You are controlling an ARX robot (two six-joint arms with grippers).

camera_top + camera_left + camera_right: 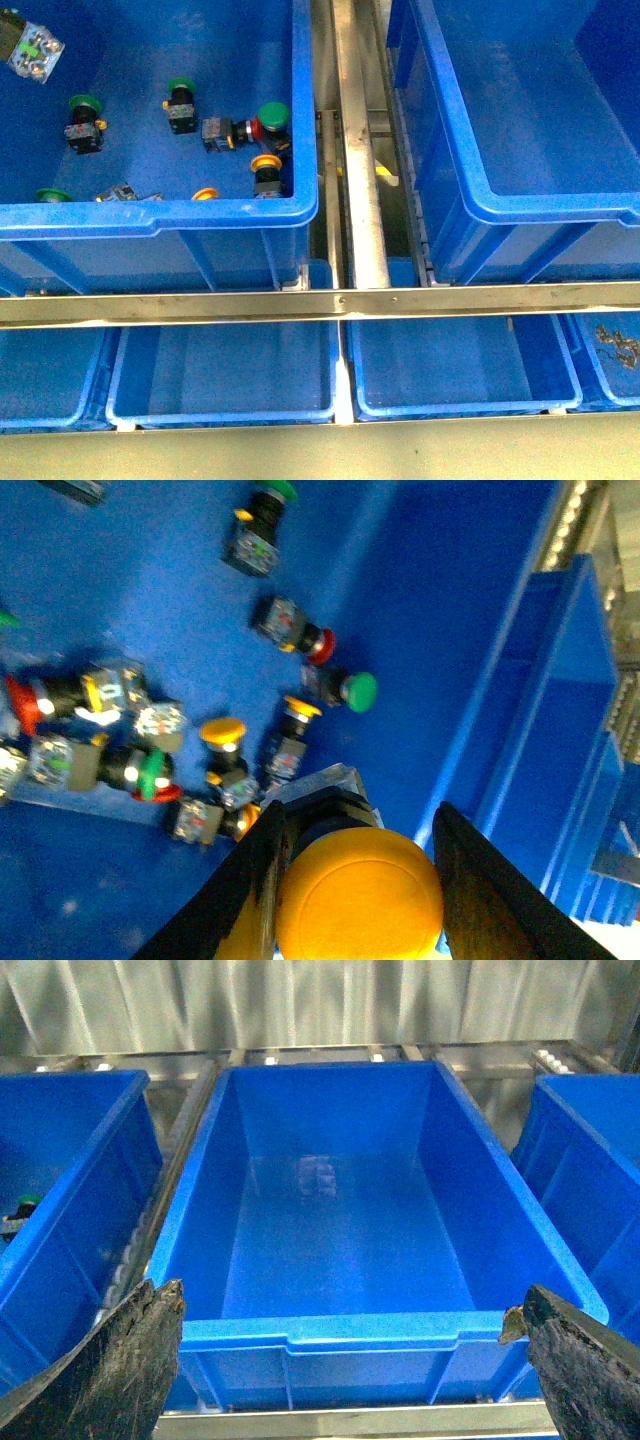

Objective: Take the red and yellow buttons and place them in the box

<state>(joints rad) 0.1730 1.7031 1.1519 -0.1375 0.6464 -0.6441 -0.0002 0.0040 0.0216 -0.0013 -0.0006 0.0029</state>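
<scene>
Left tool (358,875) is gripping a glossy yellow-orange mushroom-cap button (360,905), seemingly above the parts bin (440,600); front view is also showing its lower body. Right tool (345,1305) is hanging wide open over the deep blue box (390,1332). Front view is showing a red button (262,128) in the bin.

Left hand (355,825) with dark, tapered fingers (250,880), right hand (345,1305) fingers (110,1370) black, rough, brown-scuffed

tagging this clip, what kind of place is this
Probably a factory or warehouse parts-sorting station: blue crates on metal rails, one holding loose push-button switches.
</scene>
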